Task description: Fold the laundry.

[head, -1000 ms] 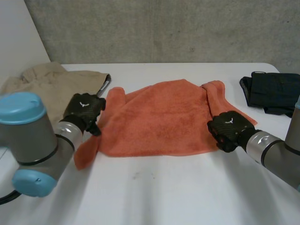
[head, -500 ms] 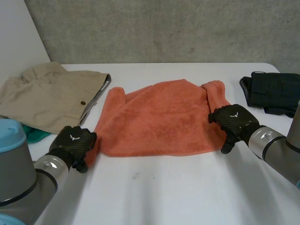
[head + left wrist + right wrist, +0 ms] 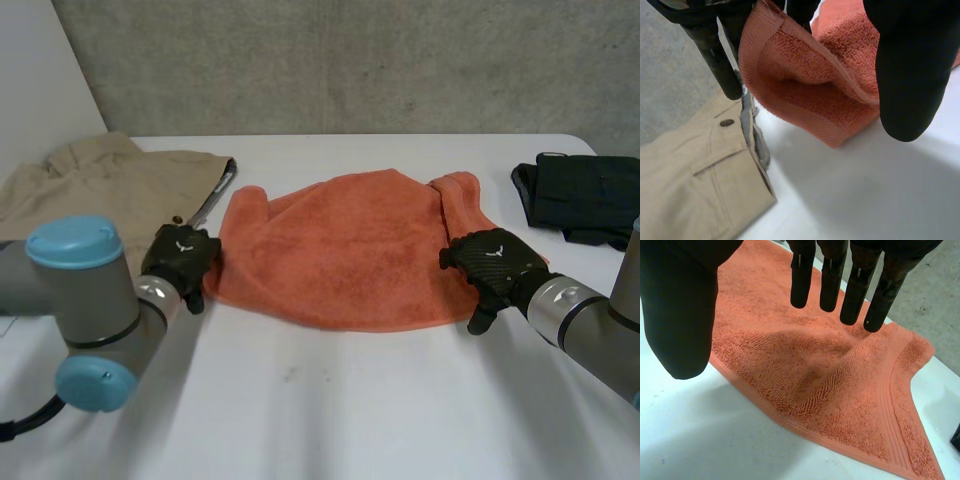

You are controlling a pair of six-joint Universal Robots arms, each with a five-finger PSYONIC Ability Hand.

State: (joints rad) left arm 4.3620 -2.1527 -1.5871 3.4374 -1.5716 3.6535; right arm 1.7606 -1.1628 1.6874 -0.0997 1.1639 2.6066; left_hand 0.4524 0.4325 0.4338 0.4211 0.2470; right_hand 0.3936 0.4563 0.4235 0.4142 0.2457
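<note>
Left hand (image 3: 180,252): middle left of the head view, at the left edge of the orange towel (image 3: 340,250). Closed in a pinch on that edge, with the cloth pulled up between the fingers (image 3: 715,55) and the thumb.
Right hand (image 3: 492,258): middle right of the head view, over the towel's near right corner. Fingers (image 3: 802,275) straight and a little spread, thumb out to the side, nothing held.
Orange towel: middle of the head view, lying on the white tabletop (image 3: 350,400). Mostly flat, lifted at the left edge, bumpy and folded over at the far right corner.
Tan trousers (image 3: 90,190): upper left of the head view, spread flat, with a dark button. Just beside the left hand and the towel's left edge.
Black cloth (image 3: 580,195): upper right of the head view, folded, apart from the towel.
</note>
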